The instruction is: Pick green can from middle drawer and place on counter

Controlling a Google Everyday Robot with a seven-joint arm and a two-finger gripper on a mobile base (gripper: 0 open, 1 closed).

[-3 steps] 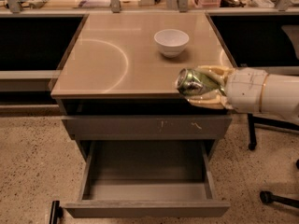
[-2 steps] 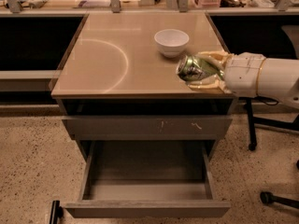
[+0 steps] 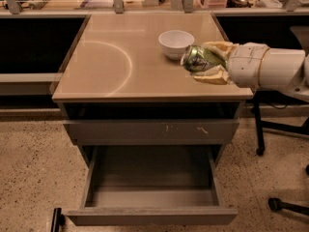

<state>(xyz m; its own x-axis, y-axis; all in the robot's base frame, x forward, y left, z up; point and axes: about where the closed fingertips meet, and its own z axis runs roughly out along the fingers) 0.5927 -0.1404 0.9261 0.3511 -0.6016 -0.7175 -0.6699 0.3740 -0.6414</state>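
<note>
Tool (image 3: 206, 62) hovers at 3 o'clock over my tabletop (image 3: 111, 66), clamped tight on the green can (image 3: 195, 58) (tipped sideways, silver end facing left). I see the can just beside the white bowl (image 3: 175, 42), at the bowl's 4 o'clock. At 6 o'clock the middle drawer (image 3: 152, 178) stands pulled open.

arm: in from R, horiz | tool (image 3: 206, 62): mid-right, fingers clamped on green can (image 3: 195, 58)
</note>
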